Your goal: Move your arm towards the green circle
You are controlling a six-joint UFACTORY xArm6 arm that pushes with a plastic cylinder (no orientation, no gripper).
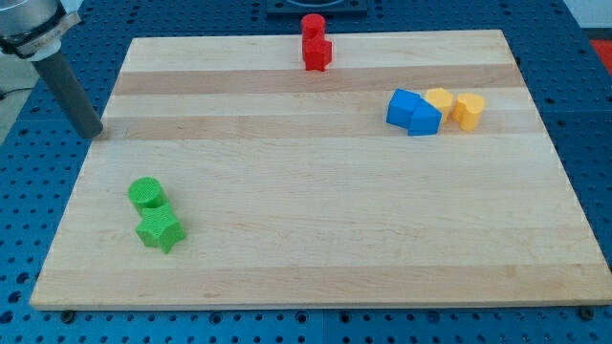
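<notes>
The green circle (146, 194) lies on the wooden board (316, 191) at the lower left. A green star (159, 229) touches it just below. My tip (95, 132) is at the board's left edge, above and to the left of the green circle, well apart from it. The dark rod rises from the tip toward the view's top left corner.
A red cylinder (312, 25) and a red block (317, 52) sit at the board's top middle. A blue block (412, 111), a yellow block (438, 99) and a yellow hexagon-like block (469, 110) cluster at the upper right.
</notes>
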